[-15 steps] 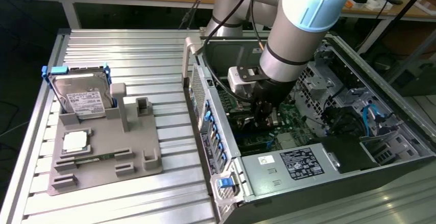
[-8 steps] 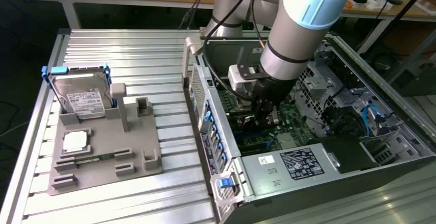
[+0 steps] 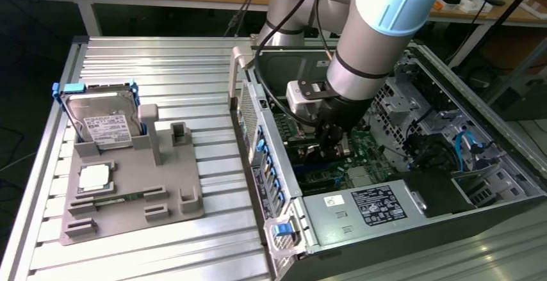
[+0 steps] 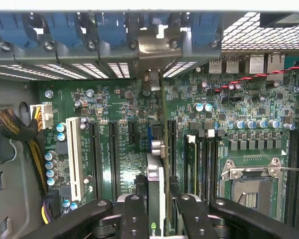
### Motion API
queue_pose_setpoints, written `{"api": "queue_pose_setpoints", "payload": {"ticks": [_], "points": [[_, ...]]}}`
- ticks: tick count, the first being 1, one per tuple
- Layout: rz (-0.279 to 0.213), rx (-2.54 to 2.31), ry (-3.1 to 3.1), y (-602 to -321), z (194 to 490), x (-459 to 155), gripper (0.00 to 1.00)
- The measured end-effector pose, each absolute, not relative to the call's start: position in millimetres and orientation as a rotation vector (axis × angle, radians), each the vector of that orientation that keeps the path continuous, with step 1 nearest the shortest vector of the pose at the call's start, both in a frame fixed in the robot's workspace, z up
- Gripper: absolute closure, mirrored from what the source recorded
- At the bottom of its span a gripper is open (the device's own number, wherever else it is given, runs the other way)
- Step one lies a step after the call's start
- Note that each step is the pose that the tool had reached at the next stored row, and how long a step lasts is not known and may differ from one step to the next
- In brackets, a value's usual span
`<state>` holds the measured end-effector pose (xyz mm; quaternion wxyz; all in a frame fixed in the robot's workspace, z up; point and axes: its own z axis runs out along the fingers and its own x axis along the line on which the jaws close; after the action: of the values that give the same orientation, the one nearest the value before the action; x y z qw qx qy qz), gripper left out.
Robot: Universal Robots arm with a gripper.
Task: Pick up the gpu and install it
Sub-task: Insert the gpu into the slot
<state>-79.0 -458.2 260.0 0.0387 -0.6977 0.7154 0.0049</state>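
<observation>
Dark, thin and flat, the gpu (image 4: pixel 157 191), an expansion card with a silvery metal end bracket, stands on edge between the black jointed fingers (image 4: pixel 132 216). They are drawn in partway and clamp it from both sides, one on each face. The pick-up looks done and the step in hand is the install. In the exterior view the arm reaches down into the open grey metal computer case (image 3: pixel 248 121), which lies on the ribbed aluminium surface (image 3: pixel 171 63). The fingers are low over the green motherboard (image 4: pixel 239 99).

The wrist view shows the card running away from the fingers toward the case's rear wall. There its bracket meets the row of blue plastic slot latches (image 4: pixel 109 27). It hangs among the long black expansion slots (image 4: pixel 113 154), with a short blue-edged connector just beneath its lower edge. I cannot tell whether the contacts have entered that connector or sit just above it.

By my reading, seating it calls for the card's edge to be square over its connector. The bracket must also line up with its rear opening, under a straight, even push.
</observation>
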Motion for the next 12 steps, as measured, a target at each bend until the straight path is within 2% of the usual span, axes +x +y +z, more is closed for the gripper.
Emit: {"api": "queue_pose_setpoints", "payload": {"ticks": [12], "points": [[0.020,-2.136,2.194,-462.6,262.9,-79.1,0.73]]}}
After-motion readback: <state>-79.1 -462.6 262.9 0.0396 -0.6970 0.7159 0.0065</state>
